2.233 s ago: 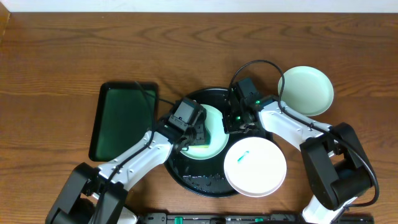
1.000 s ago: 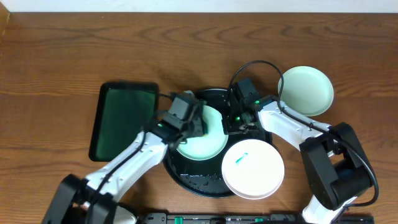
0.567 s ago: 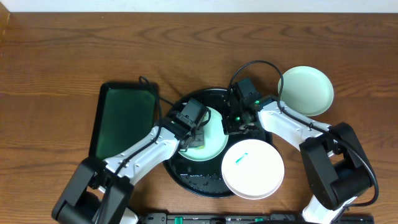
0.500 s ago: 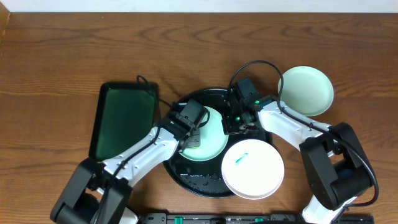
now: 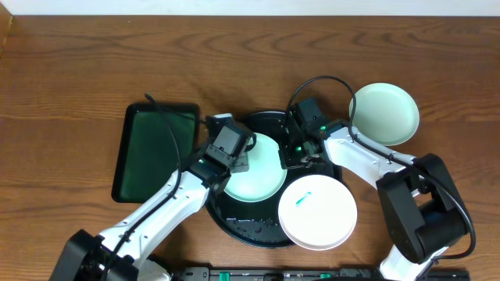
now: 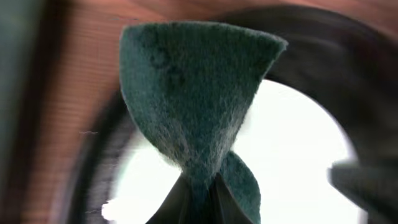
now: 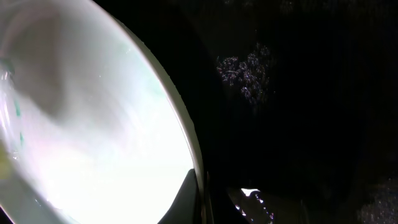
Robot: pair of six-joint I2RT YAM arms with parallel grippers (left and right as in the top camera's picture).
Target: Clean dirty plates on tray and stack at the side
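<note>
At frame centre the black tray (image 5: 251, 228) carries a pale mint centre plate (image 5: 262, 176). The left gripper (image 5: 239, 161), jaws pinched on a dark green scouring pad (image 6: 194, 106), hangs over the plate's left edge. The right gripper (image 5: 294, 156) is clamped on its right rim. A white plate (image 5: 320, 209) with a teal smear overlaps the tray's lower right rim; a second mint plate (image 5: 384, 114) lies on the table (image 5: 78, 62) at upper right, a green tray (image 5: 152, 152) at left
</note>
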